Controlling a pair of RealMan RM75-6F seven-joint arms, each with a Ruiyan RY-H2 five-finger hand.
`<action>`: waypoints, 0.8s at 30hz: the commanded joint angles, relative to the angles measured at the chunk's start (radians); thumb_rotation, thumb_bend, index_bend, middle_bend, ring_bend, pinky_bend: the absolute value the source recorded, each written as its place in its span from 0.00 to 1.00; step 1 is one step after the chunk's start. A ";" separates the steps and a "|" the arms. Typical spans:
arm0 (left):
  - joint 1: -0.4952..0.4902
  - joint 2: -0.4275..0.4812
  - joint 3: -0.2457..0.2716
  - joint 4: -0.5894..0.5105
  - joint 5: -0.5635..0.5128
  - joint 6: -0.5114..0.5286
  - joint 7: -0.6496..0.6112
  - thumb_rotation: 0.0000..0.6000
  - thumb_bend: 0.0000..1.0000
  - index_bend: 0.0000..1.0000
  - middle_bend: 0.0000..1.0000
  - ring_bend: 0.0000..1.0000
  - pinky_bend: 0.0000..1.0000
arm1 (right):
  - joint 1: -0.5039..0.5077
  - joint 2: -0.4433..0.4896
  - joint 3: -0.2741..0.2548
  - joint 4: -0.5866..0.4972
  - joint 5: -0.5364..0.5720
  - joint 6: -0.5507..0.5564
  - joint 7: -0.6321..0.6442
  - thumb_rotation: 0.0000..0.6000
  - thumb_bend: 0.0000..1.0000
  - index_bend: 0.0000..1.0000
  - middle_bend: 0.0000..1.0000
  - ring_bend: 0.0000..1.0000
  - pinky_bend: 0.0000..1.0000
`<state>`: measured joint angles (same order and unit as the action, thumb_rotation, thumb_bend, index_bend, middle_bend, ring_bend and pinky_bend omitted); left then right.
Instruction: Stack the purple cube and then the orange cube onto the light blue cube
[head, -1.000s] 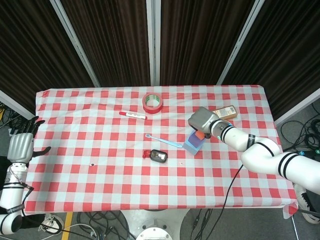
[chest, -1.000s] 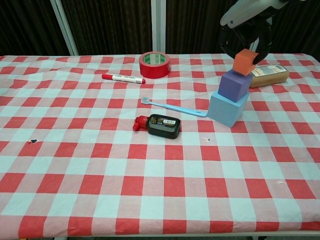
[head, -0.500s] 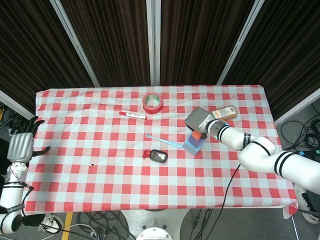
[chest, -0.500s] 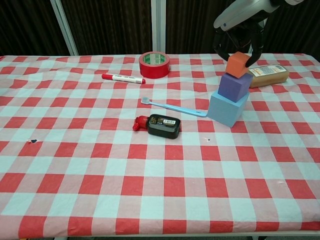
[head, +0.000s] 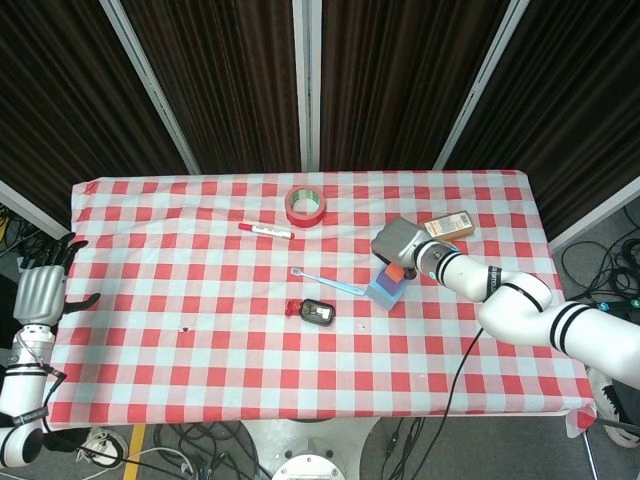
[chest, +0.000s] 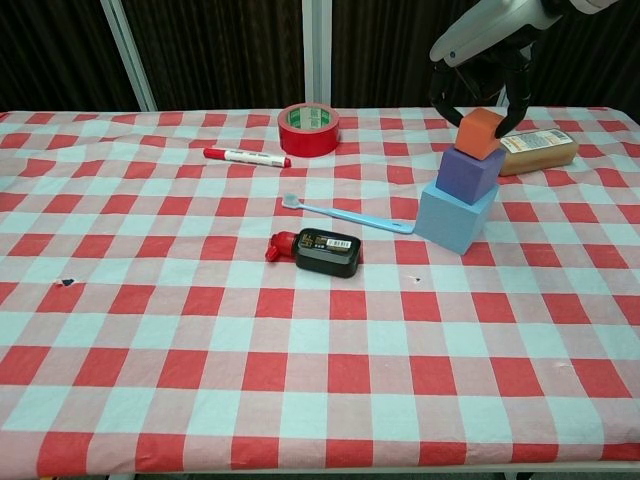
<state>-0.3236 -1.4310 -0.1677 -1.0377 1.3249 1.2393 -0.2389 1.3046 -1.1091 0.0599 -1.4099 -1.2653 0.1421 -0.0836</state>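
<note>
1. At about two o'clock on the checked table (chest: 150, 330), the right hand (chest: 487, 75) hangs over a three-tier stack: the orange cube (chest: 481, 134) sits on the purple cube (chest: 470, 174), which sits on the light blue cube (chest: 455, 217).
2. The right hand's dark fingers (chest: 443, 98) curve down on either side of the orange cube. Whether they press it or only bracket it cannot be told from the chest view; in the head view the hand (head: 400, 243) hides part of the stack.
3. The left hand (head: 43, 290) waits off the table's nine o'clock edge, fingers spread and empty.
4. The orange cube appears skewed on the purple one, so the sound move is judged to be spreading the fingers evenly, then lifting straight up so no fingertip drags a cube.
5. The likely risk is a sideways brush toppling the tower toward the blue toothbrush (chest: 350, 214) at its nine o'clock or the tan box (chest: 540, 150) at its two o'clock.
</note>
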 joint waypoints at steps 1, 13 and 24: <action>-0.002 -0.001 -0.003 0.000 -0.002 -0.001 0.000 1.00 0.21 0.23 0.20 0.13 0.24 | -0.001 -0.005 0.000 0.005 -0.011 -0.003 0.009 1.00 0.16 0.59 1.00 1.00 1.00; -0.001 -0.005 -0.005 0.007 -0.001 0.003 -0.012 1.00 0.21 0.23 0.20 0.13 0.24 | 0.004 -0.017 0.000 0.019 -0.038 -0.012 0.036 1.00 0.16 0.57 1.00 1.00 1.00; -0.001 -0.004 -0.006 0.005 0.000 0.004 -0.013 1.00 0.21 0.23 0.20 0.13 0.24 | 0.005 0.006 -0.001 0.002 -0.050 -0.004 0.052 1.00 0.10 0.35 1.00 1.00 1.00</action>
<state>-0.3247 -1.4350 -0.1733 -1.0330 1.3249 1.2431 -0.2516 1.3096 -1.1040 0.0594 -1.4070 -1.3149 0.1372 -0.0326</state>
